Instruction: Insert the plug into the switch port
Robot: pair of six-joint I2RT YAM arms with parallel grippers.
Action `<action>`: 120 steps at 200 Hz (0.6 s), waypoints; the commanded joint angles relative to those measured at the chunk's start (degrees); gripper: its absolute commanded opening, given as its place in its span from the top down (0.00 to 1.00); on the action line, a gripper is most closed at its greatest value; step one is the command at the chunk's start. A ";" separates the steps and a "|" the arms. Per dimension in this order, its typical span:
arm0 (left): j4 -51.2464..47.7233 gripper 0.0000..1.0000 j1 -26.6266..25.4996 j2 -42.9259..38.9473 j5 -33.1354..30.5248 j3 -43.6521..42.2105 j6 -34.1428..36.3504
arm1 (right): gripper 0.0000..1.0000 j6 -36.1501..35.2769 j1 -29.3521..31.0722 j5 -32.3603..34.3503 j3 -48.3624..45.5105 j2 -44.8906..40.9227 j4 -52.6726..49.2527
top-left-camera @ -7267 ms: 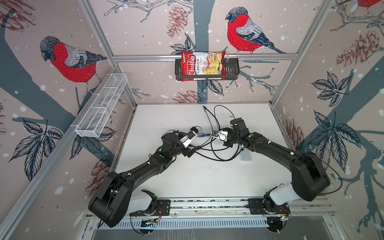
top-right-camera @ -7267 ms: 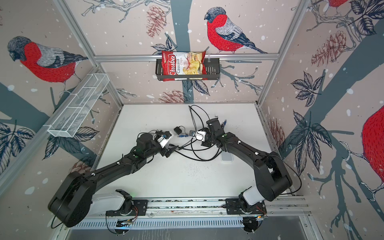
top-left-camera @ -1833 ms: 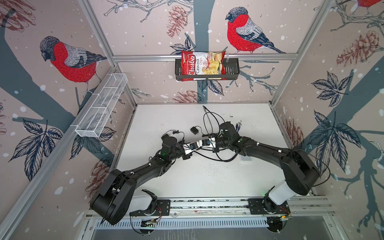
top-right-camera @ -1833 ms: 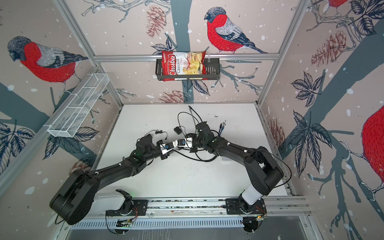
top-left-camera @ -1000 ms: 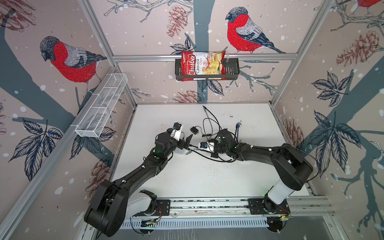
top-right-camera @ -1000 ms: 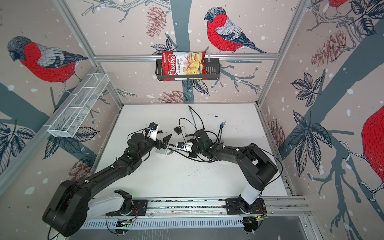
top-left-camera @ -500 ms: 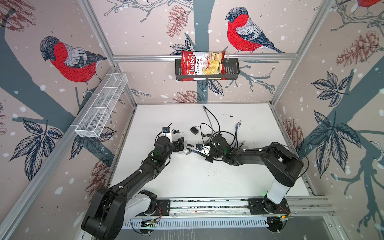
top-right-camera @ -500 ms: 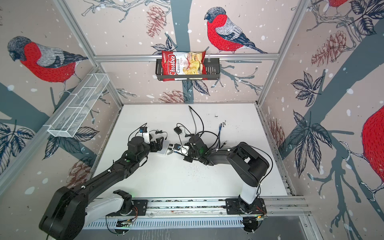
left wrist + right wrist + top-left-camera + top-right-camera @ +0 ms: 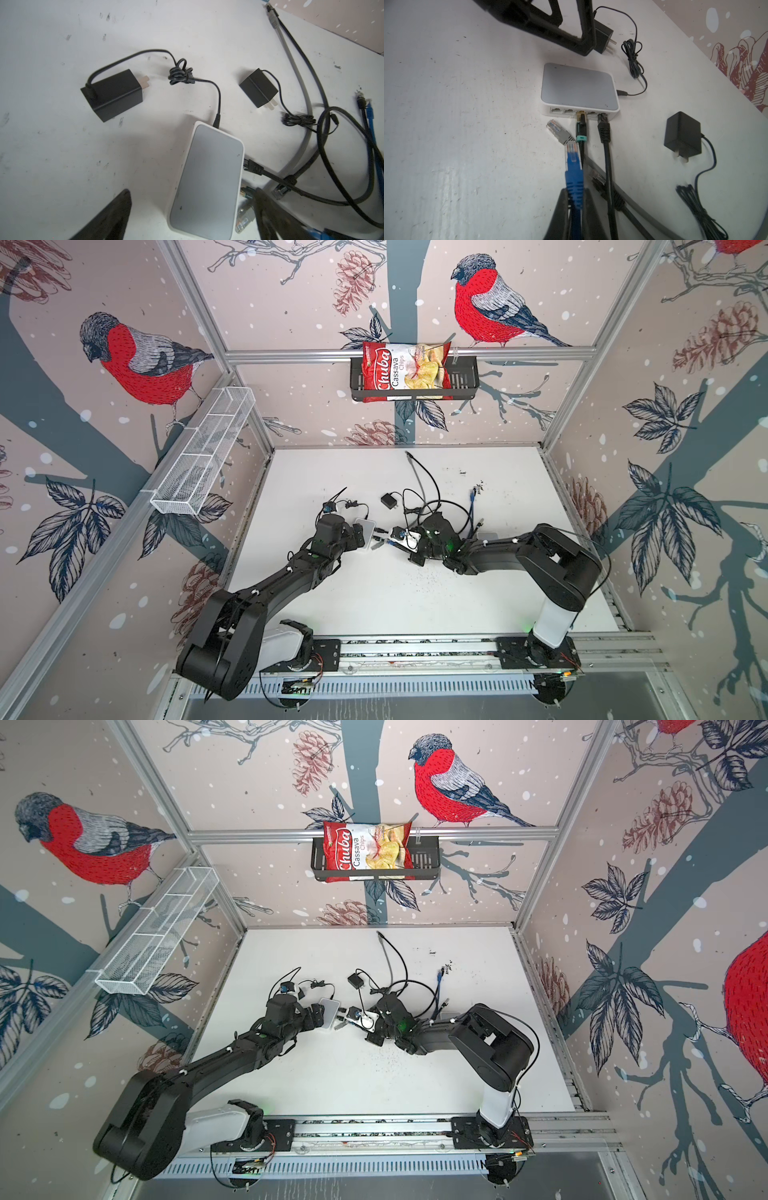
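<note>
The switch (image 9: 578,89), a flat white box with a grey top, lies on the table in both top views (image 9: 367,529) (image 9: 331,1010). Its port row holds a green-collared plug (image 9: 581,124) and a black plug (image 9: 603,126); the other ports stand empty. My right gripper (image 9: 576,192) is shut on the blue plug (image 9: 573,162), whose clear tip points at the port row and stops short of it. My left gripper (image 9: 192,192) is open and straddles the switch (image 9: 207,176), its fingers (image 9: 122,199) clear of the sides.
A loose grey plug (image 9: 557,132) lies just before the ports. Two black power adapters (image 9: 114,95) (image 9: 258,88) and a tangle of cables (image 9: 436,506) lie around the switch. A chips bag (image 9: 405,369) sits in a basket on the back wall; a wire basket (image 9: 203,452) hangs left.
My left gripper has come down from a raised pose and now straddles the switch. My right gripper has slid left with the blue plug toward the port side.
</note>
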 commanded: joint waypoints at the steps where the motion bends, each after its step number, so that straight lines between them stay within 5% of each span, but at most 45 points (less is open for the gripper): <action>1: 2.75 0.10 0.30 2.04 1.73 0.31 -1.00 | 0.99 -0.04 1.10 0.22 0.97 0.54 1.81; 120: 9.61 0.10 0.39 9.45 5.18 0.33 -0.54 | 1.00 -2.64 3.00 2.22 9.06 8.09 -3.60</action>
